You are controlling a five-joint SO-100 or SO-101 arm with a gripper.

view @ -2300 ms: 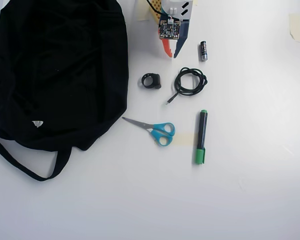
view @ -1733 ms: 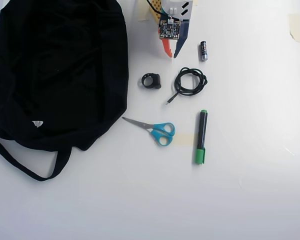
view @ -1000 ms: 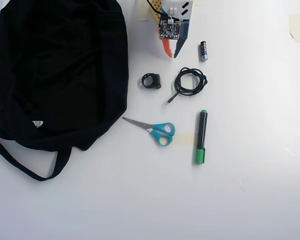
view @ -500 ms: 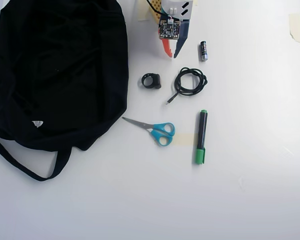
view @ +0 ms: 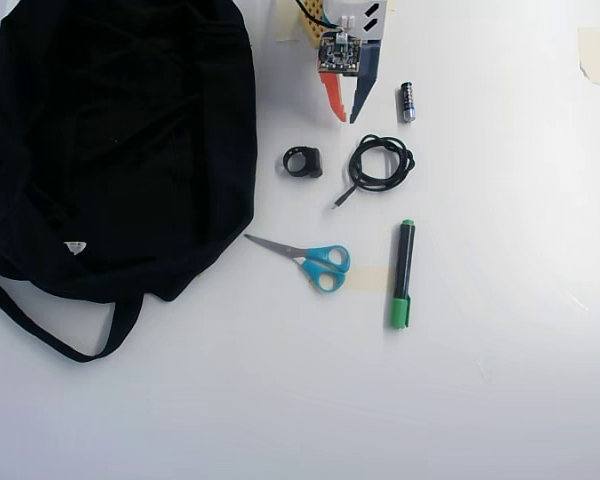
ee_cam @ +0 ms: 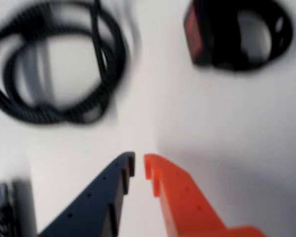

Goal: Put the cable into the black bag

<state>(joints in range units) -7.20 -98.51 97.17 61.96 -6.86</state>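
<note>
The cable (view: pixel 382 163) lies as a small black coil on the white table, its plug end trailing toward the scissors. In the wrist view the cable (ee_cam: pixel 54 64) fills the upper left, blurred. The black bag (view: pixel 110 140) covers the left of the overhead view, its strap looping at the lower left. My gripper (view: pixel 347 119) hangs at the top centre, just above and left of the coil, not touching it. Its orange and dark blue fingers stand almost together with nothing between them, as the wrist view shows at the gripper (ee_cam: pixel 139 165).
A small black ring-shaped clip (view: pixel 303 162) sits left of the cable, also seen as the clip (ee_cam: pixel 237 34). A battery (view: pixel 408 101) lies right of the gripper. Blue-handled scissors (view: pixel 315 262) and a green marker (view: pixel 403 273) lie below. Tape (view: pixel 592 50) marks the far right.
The gripper has crept a little down the overhead view, toward the clip and the cable. Nothing on the table has moved.
</note>
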